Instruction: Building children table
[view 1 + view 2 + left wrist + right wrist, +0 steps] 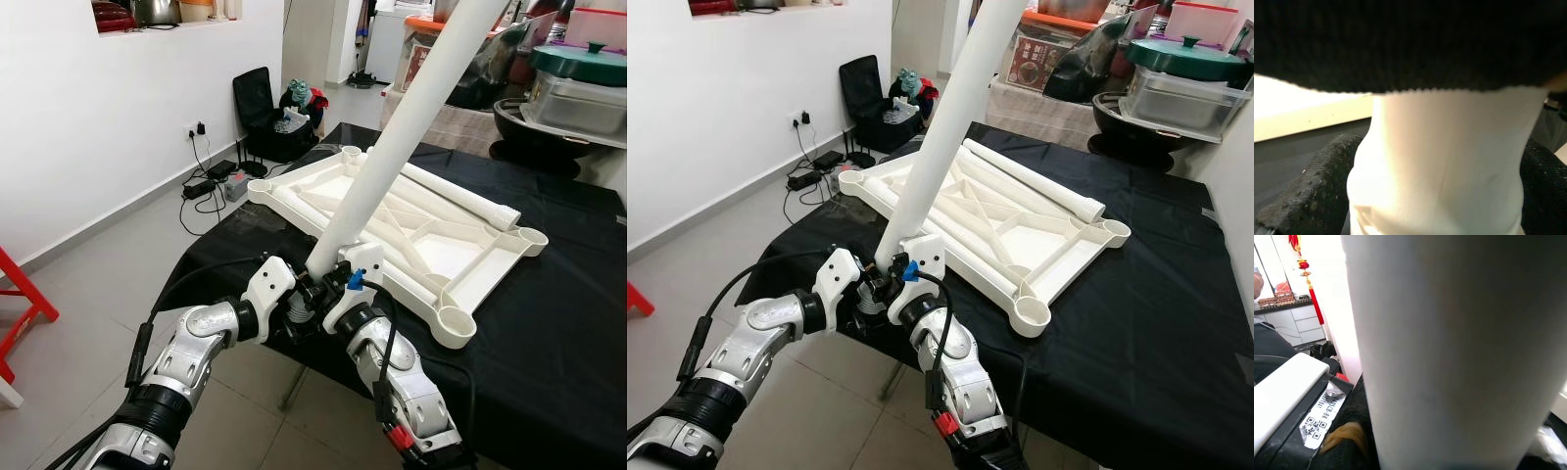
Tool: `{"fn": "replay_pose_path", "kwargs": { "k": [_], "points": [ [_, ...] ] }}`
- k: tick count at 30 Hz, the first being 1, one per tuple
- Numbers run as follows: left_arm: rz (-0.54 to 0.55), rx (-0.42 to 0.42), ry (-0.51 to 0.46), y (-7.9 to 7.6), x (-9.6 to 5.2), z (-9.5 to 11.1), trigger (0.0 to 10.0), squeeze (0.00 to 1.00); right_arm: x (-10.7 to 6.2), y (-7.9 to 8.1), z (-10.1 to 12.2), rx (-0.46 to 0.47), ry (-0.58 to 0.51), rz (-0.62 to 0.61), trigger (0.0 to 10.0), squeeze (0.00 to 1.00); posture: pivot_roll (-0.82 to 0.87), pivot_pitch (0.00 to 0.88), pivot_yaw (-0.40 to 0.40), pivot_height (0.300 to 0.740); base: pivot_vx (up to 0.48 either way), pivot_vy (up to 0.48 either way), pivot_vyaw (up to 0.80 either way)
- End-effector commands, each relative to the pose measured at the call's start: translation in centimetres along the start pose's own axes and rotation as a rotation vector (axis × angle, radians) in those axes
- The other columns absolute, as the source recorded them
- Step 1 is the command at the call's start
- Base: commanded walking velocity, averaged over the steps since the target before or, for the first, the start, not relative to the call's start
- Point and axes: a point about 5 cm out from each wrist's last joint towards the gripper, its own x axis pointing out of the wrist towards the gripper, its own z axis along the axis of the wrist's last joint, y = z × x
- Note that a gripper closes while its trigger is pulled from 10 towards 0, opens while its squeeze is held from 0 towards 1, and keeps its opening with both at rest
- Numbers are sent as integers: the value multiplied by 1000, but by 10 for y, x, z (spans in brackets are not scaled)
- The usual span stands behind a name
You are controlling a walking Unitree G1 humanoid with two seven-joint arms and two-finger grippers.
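Worktop [549, 323]: covered by a black cloth, on which the white plastic parts were laid.

Tabletop [460, 257]: a white plastic children's tabletop was seen lying upside down on the cloth, ribbed underside up, with round sockets at its corners (the near corner socket was open and unfilled).

Spare legs [460, 196]: further white tubes were laid across the upturned tabletop, resting along its far side.

Held leg [411, 127]: a long white tube was held tilted, its lower end at the near edge of the tabletop between the two arms, its upper end rising out of the top of the head views.

Left end effector [312, 292]: it was placed at the foot of the held leg, at the near edge of the worktop; in the left wrist view the black fingers [1312, 186] were seen pressed against both sides of the white tube [1444, 161], so it was clamped on the leg.

Right end effector [331, 284]: it was brought in beside the left one at the same lower end of the leg, with a blue clip showing on its wrist; the right wrist view was taken up largely by the tube [1459, 347] at close range, and whether its fingers were apart or together could not be told.

Surroundings: a white wall with cables and a power strip [201, 186] on the tiled floor, a black bag [263, 113] beyond the worktop, and pots [578, 88] stacked to the right.
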Motion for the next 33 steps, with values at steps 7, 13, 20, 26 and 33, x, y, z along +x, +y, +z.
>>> {"fn": "replay_pose_path", "kwargs": {
  "k": [7, 13, 20, 26, 33],
  "points": [
    [-10, -17, 48, -2, 1, -10, 0, 0, 5, 14, 15, -11, -68, 77, 0, 0, 21, 0, -56, 740, 0, 0, 0],
    [-37, 10, 48, -5, 0, -11, 0, 0, 6, 11, 18, -13, -77, 67, 0, 0, 22, 0, -57, 740, 0, 0, 0],
    [-39, 17, 46, -6, 1, -11, 0, 0, 7, 11, 19, -13, -84, 68, 0, 0, 22, 0, -59, 740, 0, 0, 0],
    [-21, 27, 56, -5, 1, -12, 4510, 0, 9, 9, 22, -19, -88, 56, 6196, 0, 20, 0, -60, 740, 0, 0, 0],
    [3, 44, 52, -2, 2, -11, 10000, 0, 10, 8, 27, -13, -106, 55, 10000, 0, 20, 0, -62, 740, 0, 0, 0]
  ]
}}
